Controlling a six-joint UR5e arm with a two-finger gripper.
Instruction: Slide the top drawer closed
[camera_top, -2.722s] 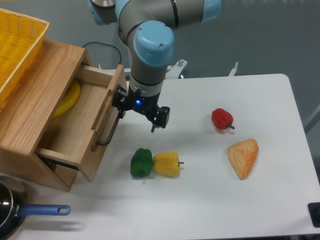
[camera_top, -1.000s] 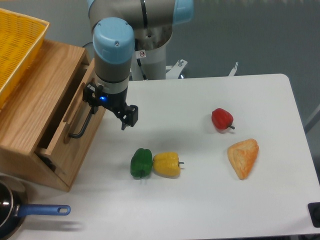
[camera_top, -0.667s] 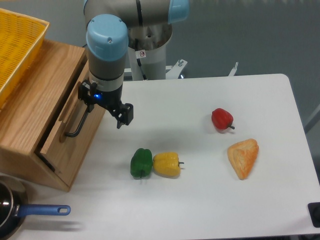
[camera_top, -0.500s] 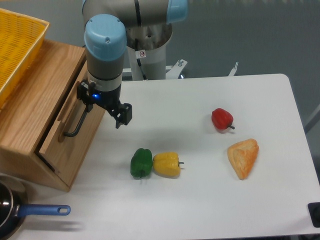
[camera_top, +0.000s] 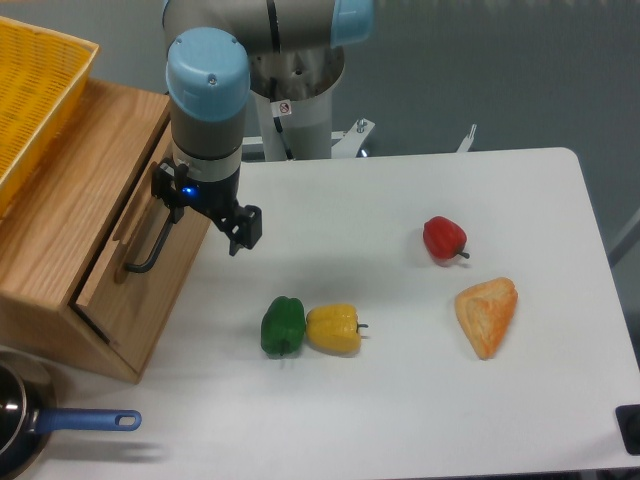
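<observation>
The top drawer (camera_top: 135, 262) has been pushed almost all the way in. A short while ago it stuck far out of the wooden chest (camera_top: 60, 230), and a yellow thing could be seen lying inside it. Now only a thin dark gap is left along its edge, and nothing inside can be seen. In the last half second it has hardly moved at all.

The drawer front is pressed against by the gripper (camera_top: 205, 208), right at the top end of the black handle (camera_top: 150, 240). One finger (camera_top: 246, 228) can be seen sticking out on the side away from the drawer. The other finger can be seen on the drawer side, next to the handle, so the gripper is open. Nothing seems to be held in it.

The job looks nearly done. Maybe one more little push is needed so the front sits flat with the chest.

Just below the gripper, on the white desk (camera_top: 420, 400), a green pepper (camera_top: 283, 326) and a yellow pepper (camera_top: 333, 328) are touching. A red pepper (camera_top: 444, 238) is far off on the side away from the drawer.
</observation>
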